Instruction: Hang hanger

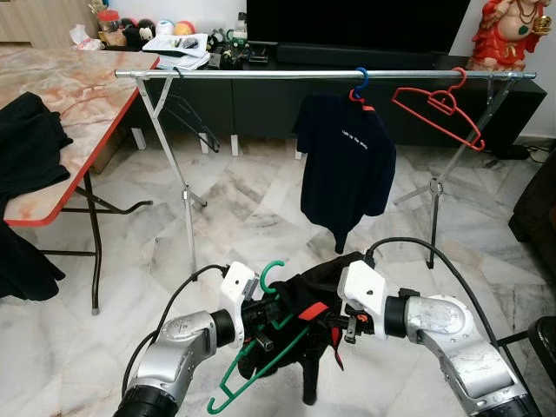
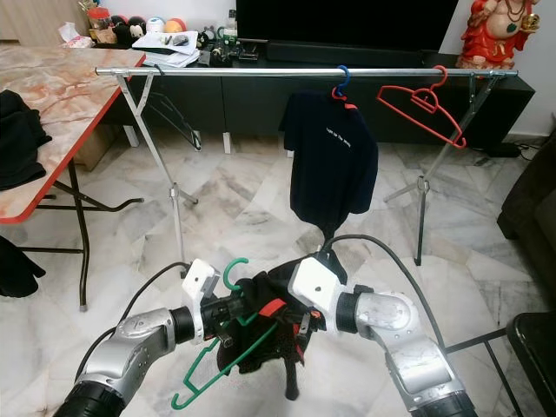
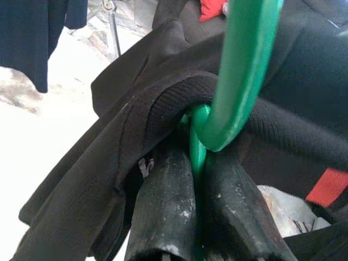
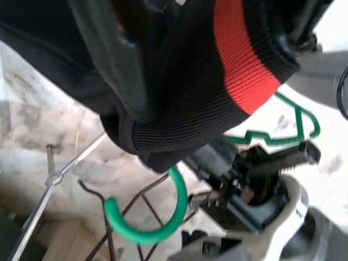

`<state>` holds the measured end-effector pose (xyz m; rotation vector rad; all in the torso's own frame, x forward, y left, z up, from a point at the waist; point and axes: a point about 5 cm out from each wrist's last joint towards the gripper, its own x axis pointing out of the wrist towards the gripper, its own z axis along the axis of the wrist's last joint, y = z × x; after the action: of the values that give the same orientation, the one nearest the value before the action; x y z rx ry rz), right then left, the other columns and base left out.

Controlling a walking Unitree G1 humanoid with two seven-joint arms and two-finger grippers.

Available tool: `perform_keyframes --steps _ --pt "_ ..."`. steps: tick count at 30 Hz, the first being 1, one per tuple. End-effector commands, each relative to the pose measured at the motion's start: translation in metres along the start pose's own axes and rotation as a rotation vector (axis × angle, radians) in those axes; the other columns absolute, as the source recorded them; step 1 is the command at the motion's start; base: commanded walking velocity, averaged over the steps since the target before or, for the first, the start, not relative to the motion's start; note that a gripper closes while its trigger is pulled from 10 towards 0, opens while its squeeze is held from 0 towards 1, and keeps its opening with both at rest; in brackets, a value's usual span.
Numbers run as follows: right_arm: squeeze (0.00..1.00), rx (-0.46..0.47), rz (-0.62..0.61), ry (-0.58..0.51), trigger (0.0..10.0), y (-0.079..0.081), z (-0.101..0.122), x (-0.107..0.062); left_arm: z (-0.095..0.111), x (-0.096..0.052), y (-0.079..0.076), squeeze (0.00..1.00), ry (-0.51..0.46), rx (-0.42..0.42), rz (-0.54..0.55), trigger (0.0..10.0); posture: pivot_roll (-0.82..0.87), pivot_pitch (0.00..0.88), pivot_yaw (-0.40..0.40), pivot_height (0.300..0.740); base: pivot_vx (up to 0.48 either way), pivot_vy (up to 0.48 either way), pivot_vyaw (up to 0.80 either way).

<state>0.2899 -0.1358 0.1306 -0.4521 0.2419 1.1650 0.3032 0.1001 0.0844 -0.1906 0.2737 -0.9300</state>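
Left wrist view gives me the clearest look: the left gripper point(image 3: 198, 217) has its jaws pressed narrow on the neck of the green hanger point(image 3: 239, 70), just under the hook, and the black garment point(image 3: 109, 179) is bunched around the same spot. From the head camera I see the green hanger point(image 1: 261, 347) low in front of the robot, tilted, its hook pointing up beside the left gripper point(image 1: 261, 314). The right gripper point(image 1: 334, 326) is pushed into the black cloth; I cannot tell how its jaws stand. The garment has a red band point(image 4: 244, 65). Well ahead stands the metal clothes rail point(image 1: 261, 75), carrying a navy shirt point(image 1: 347, 165) and an empty red hanger point(image 1: 439, 109). A folding table point(image 1: 78, 95) with a marble-pattern top is at the left.
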Motion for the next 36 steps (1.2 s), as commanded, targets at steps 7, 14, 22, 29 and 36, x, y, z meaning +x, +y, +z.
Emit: perform_keyframes --steps 7,14,22,29,36 --pt "1.00 -0.018 0.098 0.091 10.0 0.013 -0.009 -0.005 0.002 0.001 -0.001 0.00 -0.013 0.009 0.003 10.0 0.00 0.120 -0.058 0.721 0.000 0.000 0.00" --pt "1.00 -0.041 0.080 0.110 10.0 0.012 -0.010 -0.005 0.001 0.000 0.000 0.00 -0.009 0.007 0.009 10.0 0.00 0.123 -0.058 0.721 0.000 0.000 0.00" --pt "1.00 -0.059 0.077 0.159 10.0 0.009 -0.011 -0.010 -0.001 -0.001 0.003 0.00 0.001 0.017 0.036 10.0 0.00 0.123 -0.058 0.721 0.000 0.000 0.00" --pt "1.00 -0.090 0.073 0.246 10.0 0.009 -0.021 -0.016 -0.001 0.000 0.005 0.00 0.004 0.025 0.062 10.0 0.00 0.122 -0.065 0.721 0.000 0.000 0.00" --pt "0.00 -0.134 -0.054 0.363 10.0 -0.007 -0.031 -0.020 0.000 0.000 0.011 0.00 -0.007 0.047 0.125 10.0 0.00 0.121 -0.076 0.721 0.000 0.000 0.00"
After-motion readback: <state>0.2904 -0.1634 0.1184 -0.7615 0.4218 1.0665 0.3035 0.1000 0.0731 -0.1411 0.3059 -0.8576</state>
